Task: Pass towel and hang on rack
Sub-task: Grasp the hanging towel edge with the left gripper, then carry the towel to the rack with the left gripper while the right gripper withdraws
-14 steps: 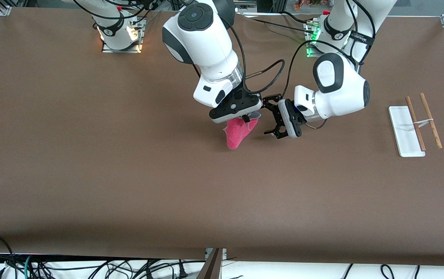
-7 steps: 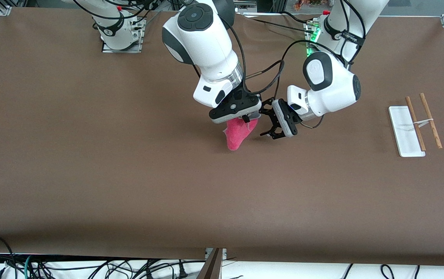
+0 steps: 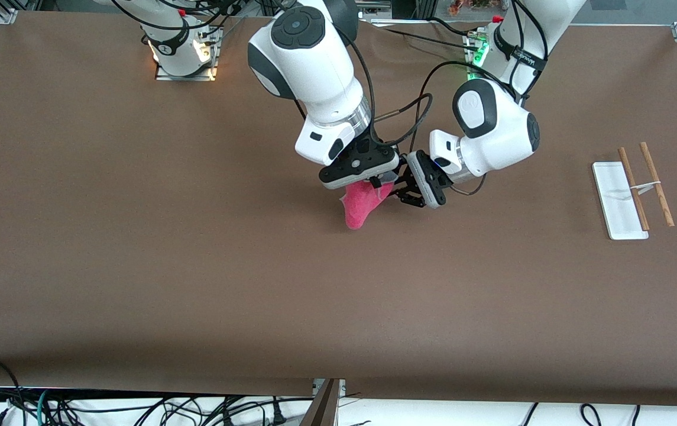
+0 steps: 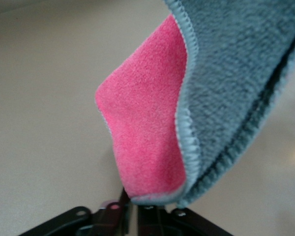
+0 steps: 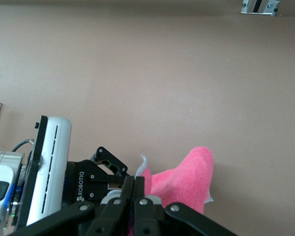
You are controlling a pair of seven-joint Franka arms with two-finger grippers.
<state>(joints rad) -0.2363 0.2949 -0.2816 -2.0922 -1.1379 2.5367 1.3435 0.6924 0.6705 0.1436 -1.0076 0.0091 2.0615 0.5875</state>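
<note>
Over the middle of the brown table (image 3: 137,236), two robot arms meet at a small pink-red towel (image 3: 362,204) held up in the air. The right gripper (image 3: 373,180), on the arm reaching from the base at the right arm's end of the table, points down and has its fingers pressed together on the towel's upper edge; the cloth hangs below it in a loose fold that tapers to a rounded tip well above the tabletop. In the right wrist view the closed fingers (image 5: 137,194) pinch the pink cloth (image 5: 187,177), which bulges out past them.

The left gripper (image 3: 400,192) comes in sideways from the left arm's end and sits against the grey-patched corner of the towel, right beside the right gripper. Its fingers are drawn in tight on that corner. The left wrist view fills with the cloth at close range: the pink face (image 4: 147,132) and the grey patch (image 4: 236,83), edged with pale stitching, run down into the nearly joined fingertips (image 4: 119,209). So both grippers have hold of the towel at once, the right on the top edge and the left on the grey corner.

The rack (image 3: 619,201) stands well apart, toward the left arm's end of the table. Its flat white base lies on the tabletop, with two thin brown rods (image 3: 645,183) running parallel beside and over it. Nothing hangs on them.
</note>
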